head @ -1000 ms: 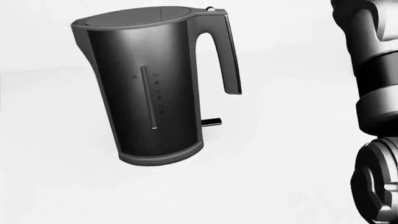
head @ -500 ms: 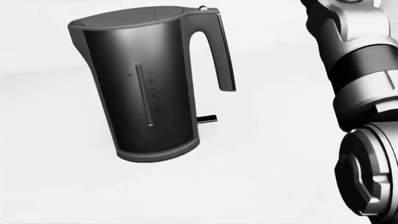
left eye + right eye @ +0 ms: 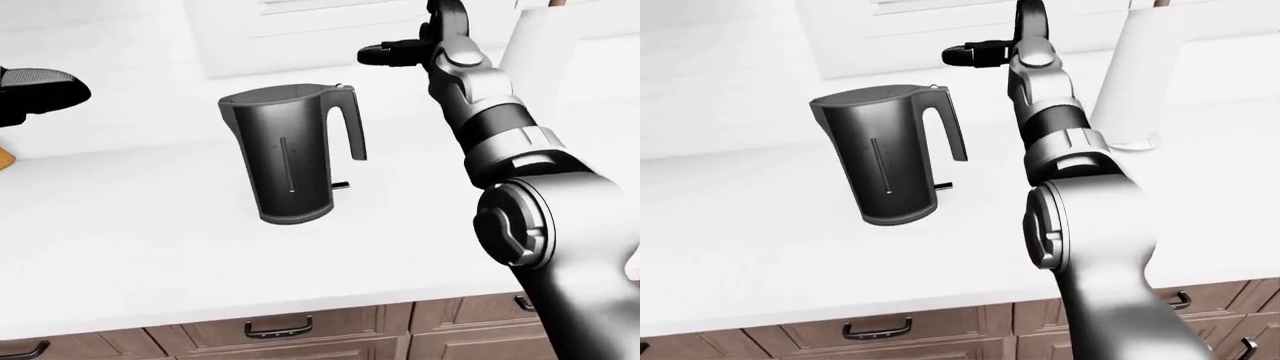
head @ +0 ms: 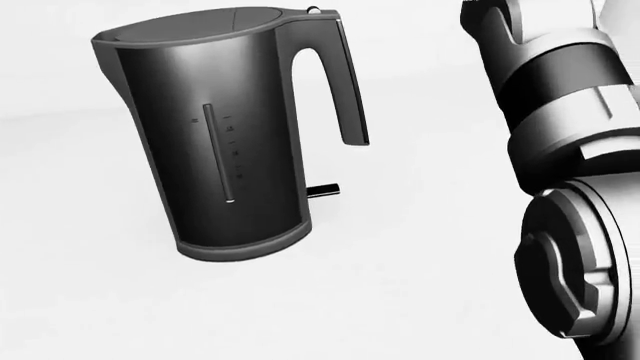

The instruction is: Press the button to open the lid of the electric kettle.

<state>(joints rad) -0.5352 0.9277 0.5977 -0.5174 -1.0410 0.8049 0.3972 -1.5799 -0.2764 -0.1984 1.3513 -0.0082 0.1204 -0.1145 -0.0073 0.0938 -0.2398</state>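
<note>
A dark grey electric kettle point(image 3: 288, 156) stands upright on the white counter point(image 3: 150, 225), its lid point(image 3: 272, 96) shut. A small round button point(image 3: 338, 87) sits at the top of the handle point(image 3: 352, 127); it also shows in the head view point(image 4: 313, 10). My right hand point(image 3: 372, 54) is above and to the right of the button, apart from it, with dark fingers point(image 3: 970, 54) stretched toward the left and holding nothing. A dark shape at the left edge looks like my left hand point(image 3: 35, 88), far from the kettle; its fingers are unclear.
A tall white roll point(image 3: 1138, 75) stands on the counter to the right of my right arm point(image 3: 495, 120). Wooden drawers with dark handles point(image 3: 278, 328) run below the counter edge. An orange object point(image 3: 5, 157) shows at the left edge.
In the head view my right arm has come further left toward the kettle. The kettle sits slightly further left and about the same size, so the camera has moved too.
</note>
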